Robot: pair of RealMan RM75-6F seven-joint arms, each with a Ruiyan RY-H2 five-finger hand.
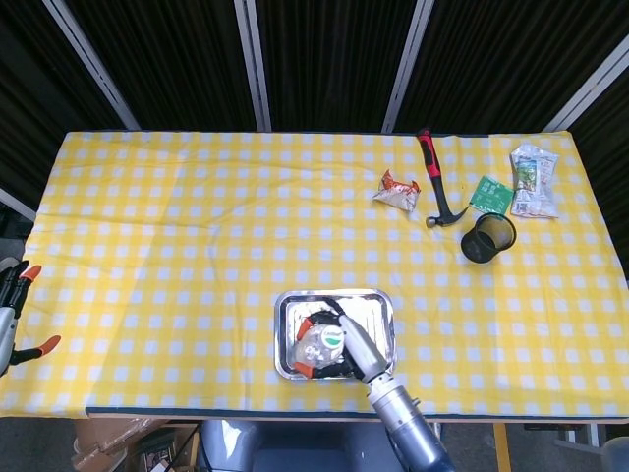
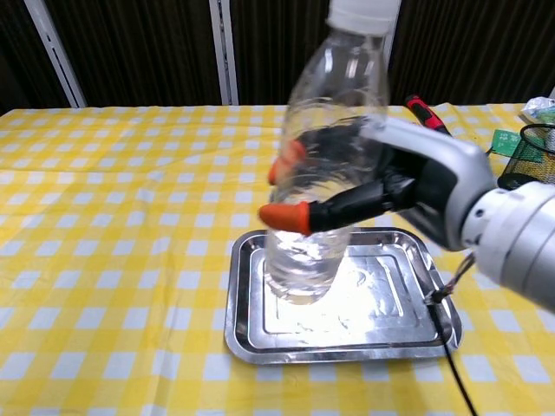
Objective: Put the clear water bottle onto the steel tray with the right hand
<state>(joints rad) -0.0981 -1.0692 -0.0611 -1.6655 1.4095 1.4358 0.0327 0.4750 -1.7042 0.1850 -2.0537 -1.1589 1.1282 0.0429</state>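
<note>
A clear water bottle [image 2: 325,156] with a white cap is upright over the steel tray [image 2: 381,295], near the tray's left side. My right hand [image 2: 381,186] grips it around the middle, orange fingertips wrapped across its front. I cannot tell whether the bottle's base touches the tray floor. Seen from the head view, the bottle [image 1: 319,349] and my right hand [image 1: 342,358] sit over the tray [image 1: 375,309] at the table's front edge. My left hand [image 1: 15,315] hangs off the table's far left edge, fingers apart and holding nothing.
At the back right lie a red-handled hammer [image 1: 437,182], a crumpled snack packet [image 1: 396,190], a green packet [image 1: 490,194] and white packets [image 1: 533,180]. A black mesh cup [image 1: 487,237] stands in front of them. Yellow checked cloth covers the table.
</note>
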